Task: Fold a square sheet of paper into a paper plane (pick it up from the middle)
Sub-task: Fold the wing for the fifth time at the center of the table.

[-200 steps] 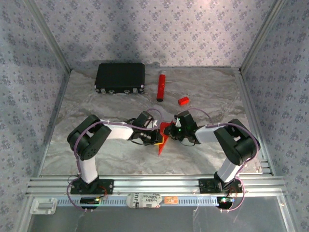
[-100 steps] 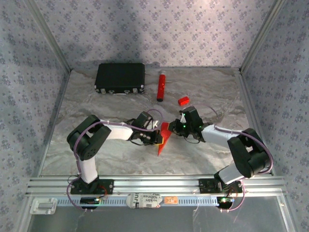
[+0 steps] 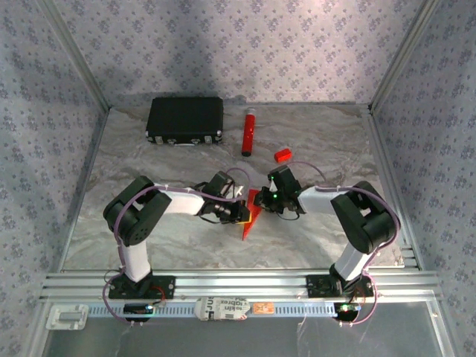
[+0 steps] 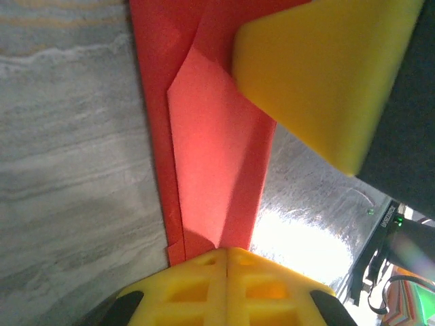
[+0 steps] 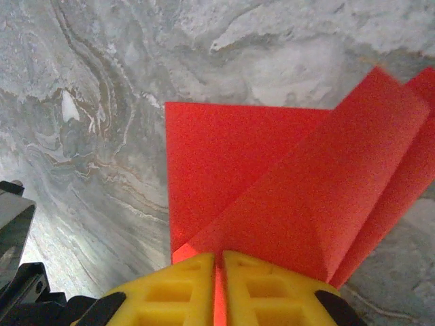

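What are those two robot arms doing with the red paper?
They are folding a paper plane. The left gripper is shut on it and the right gripper is still partly open around it, near the middle of the table. The paper has several folds, but it is not yet a finished dart.

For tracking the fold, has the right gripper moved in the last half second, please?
Yes. The right gripper has shifted back left toward the paper plane, its wrist now in line with the small red block rather than right of it.
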Available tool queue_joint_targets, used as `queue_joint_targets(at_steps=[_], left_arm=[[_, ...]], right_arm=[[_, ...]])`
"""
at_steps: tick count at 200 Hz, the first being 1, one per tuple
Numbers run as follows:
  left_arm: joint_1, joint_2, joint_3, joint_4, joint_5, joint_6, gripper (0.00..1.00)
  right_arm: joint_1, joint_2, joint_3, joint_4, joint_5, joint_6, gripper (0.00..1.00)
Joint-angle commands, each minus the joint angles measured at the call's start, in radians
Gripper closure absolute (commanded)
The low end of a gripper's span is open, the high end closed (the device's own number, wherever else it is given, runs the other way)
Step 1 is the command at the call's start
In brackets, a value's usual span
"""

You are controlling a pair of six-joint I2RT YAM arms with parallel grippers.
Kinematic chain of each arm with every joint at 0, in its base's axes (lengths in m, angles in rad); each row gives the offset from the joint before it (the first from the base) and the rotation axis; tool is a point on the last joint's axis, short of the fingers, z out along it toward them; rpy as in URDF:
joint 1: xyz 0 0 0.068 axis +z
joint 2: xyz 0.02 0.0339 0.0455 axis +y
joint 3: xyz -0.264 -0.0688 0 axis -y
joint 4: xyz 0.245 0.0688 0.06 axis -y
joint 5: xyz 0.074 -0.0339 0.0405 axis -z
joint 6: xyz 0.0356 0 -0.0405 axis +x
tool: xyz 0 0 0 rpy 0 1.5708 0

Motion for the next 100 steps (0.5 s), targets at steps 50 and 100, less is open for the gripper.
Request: queue_joint_targets(at_steps=[50, 100], left_arm=[[0.007, 0.091, -0.057, -0.135, -0.024, 0.022, 1.00], [0.005, 0.103, -0.059, -0.133, -0.018, 0.020, 1.00]], right_arm=[[-0.110, 0.062, 0.020, 0.008, -0.013, -0.049, 0.86], [-0.176, 0.053, 0.039, -0.019, -0.022, -0.078, 0.86]])
